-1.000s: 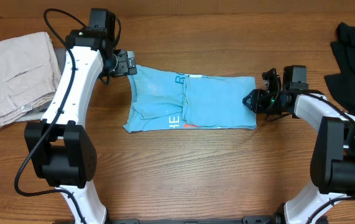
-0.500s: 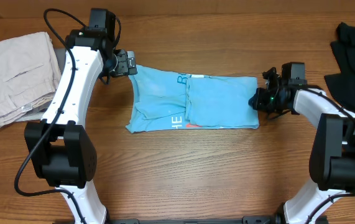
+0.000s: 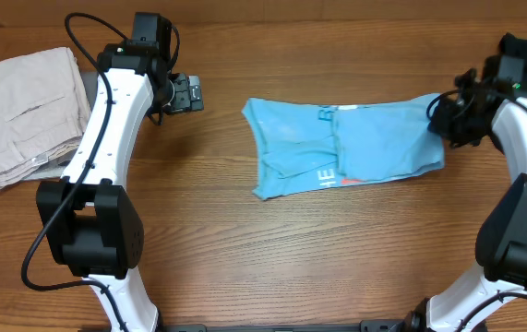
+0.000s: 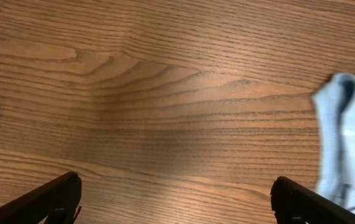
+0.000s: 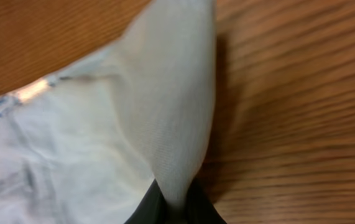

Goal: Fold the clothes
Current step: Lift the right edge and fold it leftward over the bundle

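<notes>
Already the light blue T-shirt (image 3: pixel 341 148) lay partly folded, a compact band just right of the middle of the overhead view, on the wooden table (image 3: pixel 272 258). Its sides appeared to be turned in over the body. A flap edge ran down near the centre, and scraps of red-and-white lettering showed along the lower edge. The band was not square to the table: its right end sat higher in the frame and looked lifted, while the left end flared wider and was creased. I judged the task to be about midway. The lengthwise folds looked done, but a crosswise fold into a tidy packet, and some straightening, seemed left to do.

The right gripper (image 3: pixel 443 118), at the upper right of the overhead view, was clamped tight on the shirt's right end. Its wrist view showed a peak of pale cloth drawn down between the dark jaws at the bottom of the frame, with bare wood to the right.

The left gripper (image 3: pixel 189 94), upper left of centre, stood wide open and held nothing, well apart from the shirt's left end. In its wrist view the fingertips (image 4: pixel 59 193) sat in the two lower corners over bare wood, and only the shirt's edge showed at the right margin.

The beige trousers (image 3: pixel 23 111) lay folded at the far left, clear of both grippers.
</notes>
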Robot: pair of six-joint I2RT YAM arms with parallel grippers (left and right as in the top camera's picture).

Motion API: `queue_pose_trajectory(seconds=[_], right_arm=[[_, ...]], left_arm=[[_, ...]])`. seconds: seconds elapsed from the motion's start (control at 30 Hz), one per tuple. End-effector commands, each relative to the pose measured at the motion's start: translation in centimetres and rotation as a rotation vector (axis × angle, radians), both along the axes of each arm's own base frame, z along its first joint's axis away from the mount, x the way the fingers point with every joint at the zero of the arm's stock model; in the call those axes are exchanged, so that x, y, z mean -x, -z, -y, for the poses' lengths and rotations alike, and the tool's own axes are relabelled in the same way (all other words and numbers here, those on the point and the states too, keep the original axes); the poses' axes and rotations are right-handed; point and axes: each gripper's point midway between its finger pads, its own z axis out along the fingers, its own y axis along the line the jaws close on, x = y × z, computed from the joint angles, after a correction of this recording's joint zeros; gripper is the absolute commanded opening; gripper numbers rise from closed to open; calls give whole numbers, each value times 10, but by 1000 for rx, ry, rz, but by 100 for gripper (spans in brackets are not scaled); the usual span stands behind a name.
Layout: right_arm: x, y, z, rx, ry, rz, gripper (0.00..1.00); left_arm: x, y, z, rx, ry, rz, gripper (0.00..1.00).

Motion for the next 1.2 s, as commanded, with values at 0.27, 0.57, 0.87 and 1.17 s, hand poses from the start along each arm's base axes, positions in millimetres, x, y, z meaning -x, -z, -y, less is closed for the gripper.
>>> queue_pose_trajectory(seconds=[0.27, 0.57, 0.87, 1.17], right_arm=[[-21, -90, -74, -33, -178, 119, 4], [-7, -116, -166, -89, -385, 119, 4], [14, -114, -227, -110, -503, 87, 4], [18, -99, -267, -121, -568, 110, 6]], left_arm=[[-2, -7, -4, -8, -3, 19, 100], [-2, -7, -4, -8, -3, 19, 100], [-2, -7, -4, -8, -3, 19, 100], [-2, -7, -4, -8, -3, 19, 100]])
